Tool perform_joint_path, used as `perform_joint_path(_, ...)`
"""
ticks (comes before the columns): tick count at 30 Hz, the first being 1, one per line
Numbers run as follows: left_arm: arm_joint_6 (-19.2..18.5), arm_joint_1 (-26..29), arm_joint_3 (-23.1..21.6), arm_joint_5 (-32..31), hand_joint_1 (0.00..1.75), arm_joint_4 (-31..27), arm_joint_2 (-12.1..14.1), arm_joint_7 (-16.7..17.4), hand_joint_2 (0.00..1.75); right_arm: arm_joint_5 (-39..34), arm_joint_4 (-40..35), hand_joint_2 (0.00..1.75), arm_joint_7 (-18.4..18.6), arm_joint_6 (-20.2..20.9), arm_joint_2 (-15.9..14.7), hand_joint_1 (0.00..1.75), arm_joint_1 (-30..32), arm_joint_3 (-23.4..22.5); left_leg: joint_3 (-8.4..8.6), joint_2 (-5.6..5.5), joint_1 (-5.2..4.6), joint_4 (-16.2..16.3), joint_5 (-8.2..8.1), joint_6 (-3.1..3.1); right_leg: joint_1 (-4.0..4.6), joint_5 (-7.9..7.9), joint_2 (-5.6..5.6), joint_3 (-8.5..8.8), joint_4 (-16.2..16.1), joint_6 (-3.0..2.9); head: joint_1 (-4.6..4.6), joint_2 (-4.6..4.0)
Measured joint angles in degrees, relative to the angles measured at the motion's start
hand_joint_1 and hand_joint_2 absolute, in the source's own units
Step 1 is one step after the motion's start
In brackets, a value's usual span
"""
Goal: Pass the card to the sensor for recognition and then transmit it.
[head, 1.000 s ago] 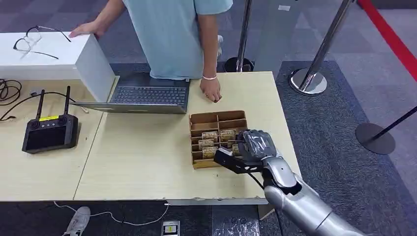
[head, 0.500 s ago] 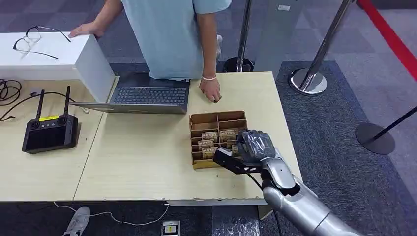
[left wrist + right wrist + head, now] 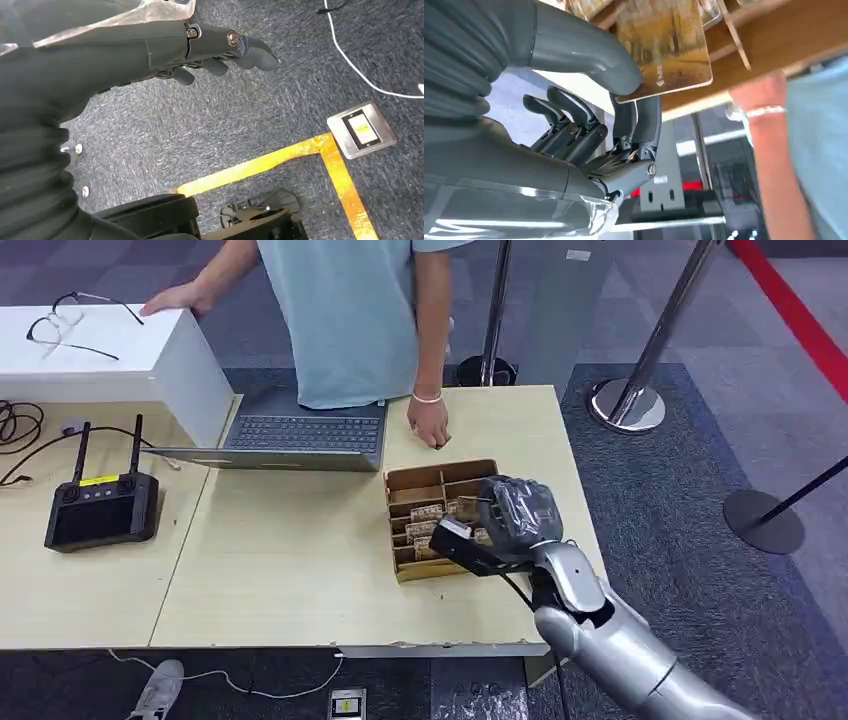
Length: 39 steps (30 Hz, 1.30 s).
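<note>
Card is pinched between thumb and fingers of the right robot hand over the cardboard box; left robot hand hangs with fingers apart, holding nothing.

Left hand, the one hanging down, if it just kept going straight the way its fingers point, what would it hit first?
The left hand points over grey carpet. Nothing stands in its line, so the carpet itself looks the likely first contact, though depth is unclear.
</note>
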Motion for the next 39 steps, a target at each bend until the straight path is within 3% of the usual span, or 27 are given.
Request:
perform_joint_path(19,0.66,0.00,0.02,-0.48,0.00,0.00,0.00,-1.49,1.75,0.72,-2.52,1.75,0.28,1.90,0.15,1.75,-7.47,-0.35,-0.04,-0.01,0.00,0.00,0.00,0.00,0.00,0.00,0.00,-0.01,0.01,0.00,0.00,0.00)
perform_joint_path(39,0.26,-0.44,0.00,-1.64,0.00,0.00,-0.04,-0.53,1.75,2.76,2.49,1.75,1.40,9.64,0.15,1.75,-20.08,1.60,-0.09,-0.02,0.00,0.00,0.00,0.00,0.00,0.00,-0.01,-0.07,0.02,0.00,0.02,-0.02)
